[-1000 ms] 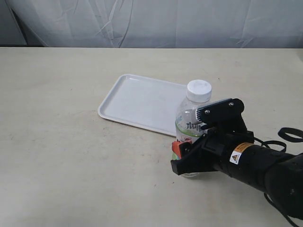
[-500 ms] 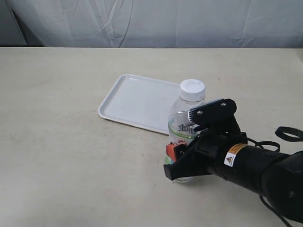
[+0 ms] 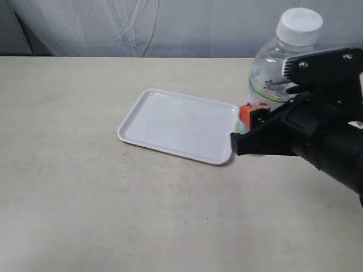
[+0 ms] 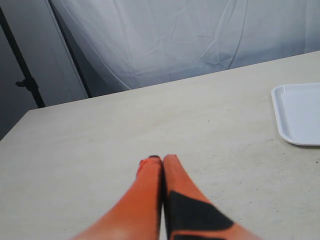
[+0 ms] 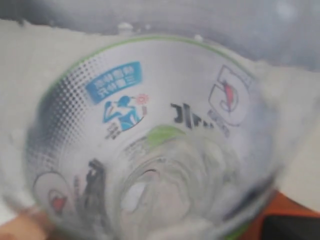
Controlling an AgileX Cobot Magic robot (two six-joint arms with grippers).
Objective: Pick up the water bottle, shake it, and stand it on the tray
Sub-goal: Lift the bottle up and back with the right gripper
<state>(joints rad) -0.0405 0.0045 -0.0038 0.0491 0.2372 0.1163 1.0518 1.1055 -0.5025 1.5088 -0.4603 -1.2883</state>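
Observation:
My right gripper (image 3: pixel 252 122) is shut on the water bottle (image 3: pixel 278 71), a clear bottle with a white cap, held in the air to the right of the tray. Its green-and-white label with a blue patch fills the right wrist view (image 5: pixel 150 145), blurred; orange fingers (image 5: pixel 292 215) show at its edges. The white tray (image 3: pixel 178 124) lies flat on the table with nothing on it, and its corner shows in the left wrist view (image 4: pixel 300 112). My left gripper (image 4: pixel 162 159) hovers well above bare table, orange fingers pressed together, holding nothing. It is out of the exterior view.
A beige table (image 3: pixel 74 187) spreads around the tray. White cloth (image 3: pixel 170 28) hangs behind the far edge. A dark stand pole (image 4: pixel 25 75) is at the table's far side in the left wrist view.
The right gripper has lifted the bottle off the table in front of the tray, carrying it up and to the right. Tray and left gripper stay put.

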